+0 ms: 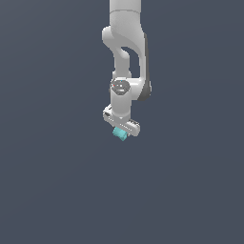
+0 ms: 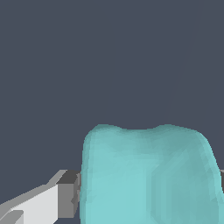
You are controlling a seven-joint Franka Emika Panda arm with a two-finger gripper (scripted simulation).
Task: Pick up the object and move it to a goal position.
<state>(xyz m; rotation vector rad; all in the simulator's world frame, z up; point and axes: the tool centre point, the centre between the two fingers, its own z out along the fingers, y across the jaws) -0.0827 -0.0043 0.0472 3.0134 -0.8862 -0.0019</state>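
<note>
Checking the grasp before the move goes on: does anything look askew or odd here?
Nothing alarming. The teal object sits at the gripper, filling the wrist view with a finger against its side. The gripper is tilted, not level.

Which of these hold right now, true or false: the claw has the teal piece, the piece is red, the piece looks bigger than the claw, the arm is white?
1. The claw has the teal piece at its tip. True.
2. The piece is red. False: it is teal.
3. In the exterior view the piece looks bigger than the claw. False: it looks much smaller.
4. The arm is white. True.
</note>
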